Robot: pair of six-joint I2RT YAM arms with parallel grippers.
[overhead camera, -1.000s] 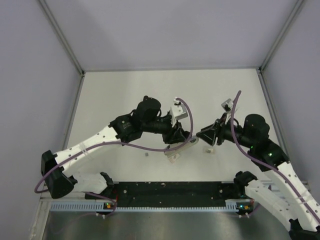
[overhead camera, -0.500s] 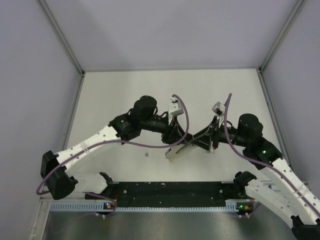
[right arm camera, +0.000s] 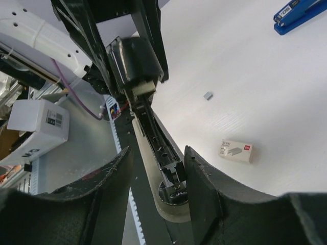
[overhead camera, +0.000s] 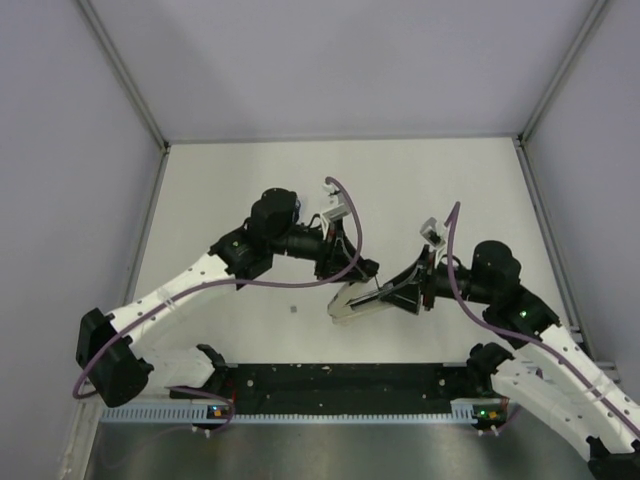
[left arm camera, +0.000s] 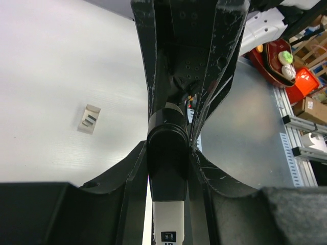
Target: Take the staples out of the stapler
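The stapler [overhead camera: 350,305], white base and black top, is held off the table between both arms. My left gripper [overhead camera: 352,272] is shut on the free end of its black top, which shows in the left wrist view [left arm camera: 166,173] between the fingers [left arm camera: 134,178]. My right gripper [overhead camera: 398,295] is closed round the lower part. In the right wrist view the stapler [right arm camera: 153,132] lies open with its black magazine channel facing up between my right gripper [right arm camera: 158,153] fingers. I cannot tell whether any staples are in the channel.
A small staple box [right arm camera: 235,151] lies on the white table and also shows in the left wrist view [left arm camera: 89,118]. A small grey staple piece [right arm camera: 208,95] lies on the table [overhead camera: 292,310]. A blue object [right arm camera: 299,15] lies far off. The black rail [overhead camera: 340,380] runs along the near edge.
The right gripper has moved left and closed round the stapler's free end. The left gripper has turned and risen a little with the stapler, which now spans both grippers.
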